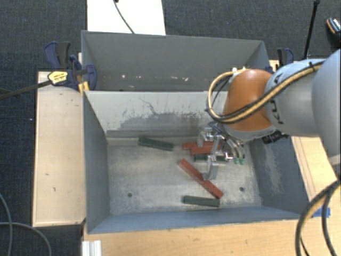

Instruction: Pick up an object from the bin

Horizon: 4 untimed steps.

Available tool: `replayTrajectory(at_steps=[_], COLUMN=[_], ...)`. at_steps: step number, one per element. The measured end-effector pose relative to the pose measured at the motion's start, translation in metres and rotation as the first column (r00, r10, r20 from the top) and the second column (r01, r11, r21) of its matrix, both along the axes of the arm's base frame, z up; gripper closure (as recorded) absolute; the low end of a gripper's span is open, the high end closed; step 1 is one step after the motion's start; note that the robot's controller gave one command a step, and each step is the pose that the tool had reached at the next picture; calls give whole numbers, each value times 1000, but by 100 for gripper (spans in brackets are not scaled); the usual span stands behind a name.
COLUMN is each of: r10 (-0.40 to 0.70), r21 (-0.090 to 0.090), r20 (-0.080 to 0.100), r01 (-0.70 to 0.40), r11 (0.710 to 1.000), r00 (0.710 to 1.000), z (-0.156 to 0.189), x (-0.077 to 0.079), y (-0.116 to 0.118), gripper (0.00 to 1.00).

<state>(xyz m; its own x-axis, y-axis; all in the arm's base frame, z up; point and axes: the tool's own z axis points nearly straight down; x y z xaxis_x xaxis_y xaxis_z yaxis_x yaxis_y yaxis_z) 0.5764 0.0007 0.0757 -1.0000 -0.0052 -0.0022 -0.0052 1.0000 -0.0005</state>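
My gripper (213,160) hangs low in the right middle of the bin, under the arm's orange cover. Right below it a long red bar (200,178) lies slanted from upper left to lower right, and the gripper's tip is at or just above the bar's middle. A shorter red block (193,149) lies just left of the gripper, partly hidden by it. A dark green bar (201,200) lies flat near the front wall, beside the red bar's lower end.
Another dark green bar (155,143) lies near the back wall, left of the gripper. The arm and its cables cover the bin's right rear corner. Bare floor spreads across the left half.
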Motion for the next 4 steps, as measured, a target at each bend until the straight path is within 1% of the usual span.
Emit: replayTrajectory(at_steps=[1,2,3,4], r10=[-121,-123,-116,-48], r21=[4,-1,0,0], r20=[6,1,3,7], r01=[121,123,116,48], r11=[993,992,993,999], r00=[993,992,993,999], z=[-4,-5,-3,163], x=[14,10,11,-8], y=[56,-9,-6,-8], gripper=[0,0,100,100])
